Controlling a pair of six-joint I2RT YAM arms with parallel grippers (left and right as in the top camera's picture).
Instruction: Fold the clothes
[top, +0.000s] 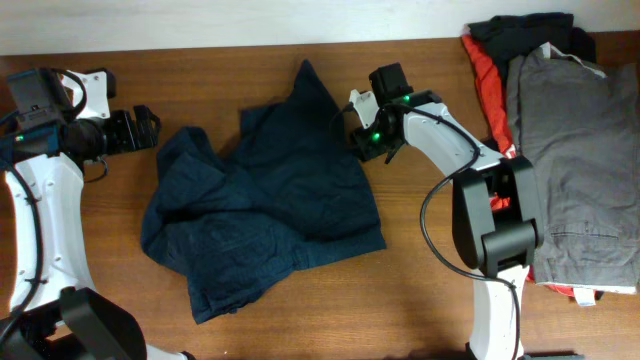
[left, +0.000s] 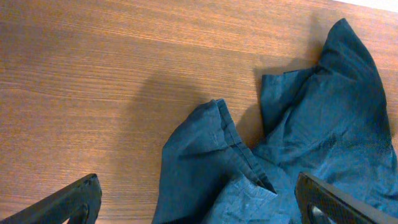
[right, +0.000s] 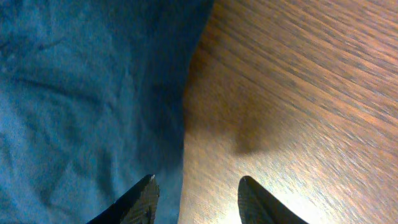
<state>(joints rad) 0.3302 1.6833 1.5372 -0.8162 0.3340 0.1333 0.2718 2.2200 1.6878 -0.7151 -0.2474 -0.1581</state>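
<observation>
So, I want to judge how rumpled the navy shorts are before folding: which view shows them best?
The overhead view: the navy shorts lie wholly in frame, creases and outline visible. The left wrist view catches only a hemmed edge and folds; the right wrist view only a blurred blue patch.

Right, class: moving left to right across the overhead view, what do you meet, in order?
Left black two-finger gripper → crumpled dark navy-blue cotton shorts → right black two-finger gripper → red-orange fabric garment → grey trousers.
</observation>
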